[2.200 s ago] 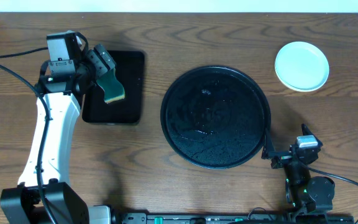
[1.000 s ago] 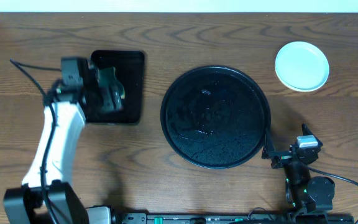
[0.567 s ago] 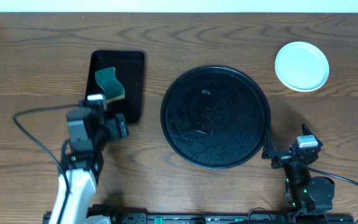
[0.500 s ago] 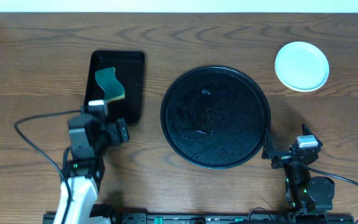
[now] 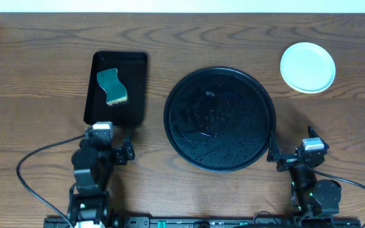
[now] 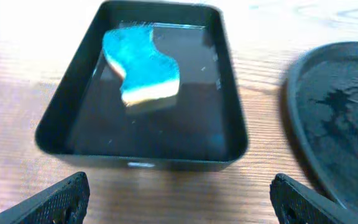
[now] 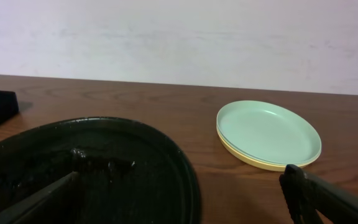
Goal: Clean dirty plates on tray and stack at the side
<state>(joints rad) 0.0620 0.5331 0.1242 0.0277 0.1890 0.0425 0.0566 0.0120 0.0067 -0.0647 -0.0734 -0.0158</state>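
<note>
L gripper (image 6: 178, 198): we see the jaws spread wide, one tip at each lower corner of the L wrist view. It sits low over the table (image 5: 37, 76), pointed at the short end of the sponge tray (image 5: 135, 95).
sponge tray: small rect. black tray straight ahead of the L gripper, near wall just beyond the tips, glossy floor.
sponge (image 6: 142, 65): teal top w/ a yellow layer under it. It lies flat in the far half of the sponge tray, ahead & a bit left of the L gripper's midline, well apart from the tips.
R gripper (image 7: 182, 200): jaws wide too, tips at the lower corners of the R wrist view. We place it at the near-right rim of the round tray (image 5: 219, 149).
round tray: big black tray w/ raised rim. It is ahead & left of the R gripper, rim curving btw the tips, & ahead-right of the L gripper. Wet streaks & dark specks on its floor.
plates (image 7: 269, 132): stacked on the table, ahead & right of the R gripper, beyond the round tray's rim & apart from it. Mint plate on top, clean-looking, w/ a yellow rim showing under it. We can't tell how many are in the stack.
table: brown wood grain, w/ a pale wall (image 7: 166, 37) behind the plates in the R wrist view.
</note>
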